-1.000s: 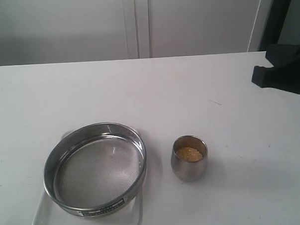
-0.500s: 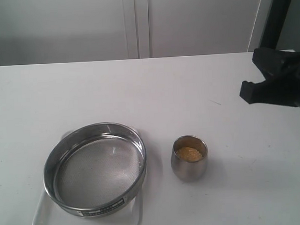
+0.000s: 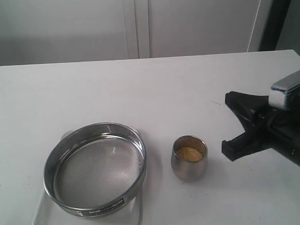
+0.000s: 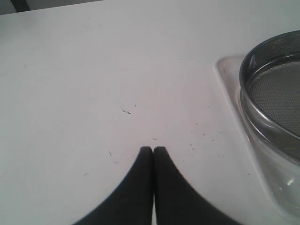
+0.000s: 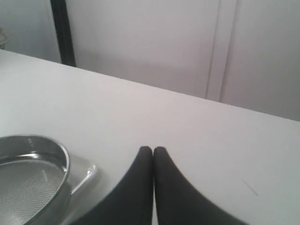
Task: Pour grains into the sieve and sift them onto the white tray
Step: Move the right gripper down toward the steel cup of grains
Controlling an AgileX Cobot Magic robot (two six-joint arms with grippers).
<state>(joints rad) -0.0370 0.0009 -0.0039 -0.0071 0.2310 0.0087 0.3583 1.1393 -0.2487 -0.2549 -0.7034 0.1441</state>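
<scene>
Right gripper (image 3: pixel 226 123) nearer cup (image 3: pixel 190 160) — gap between

Left end effector (image 4: pixel 153 150) and right end effector (image 3: pixel 227 124) show matte black tapering fingers (image 4: pixel 131 197); a silver-grey block (image 3: pixel 288 89) caps the right.

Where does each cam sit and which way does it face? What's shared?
Exterior: off the arms, raised, looking down across the table at the sieve on the white tray and the steel cup; right gripper at right, jaws shut.
Left wrist: on the left arm, low over the table, sieve alongside; left gripper shows.
Right wrist: on the right arm, facing across the table toward the wall panels.
Shared: all see sieve and tray.
</scene>
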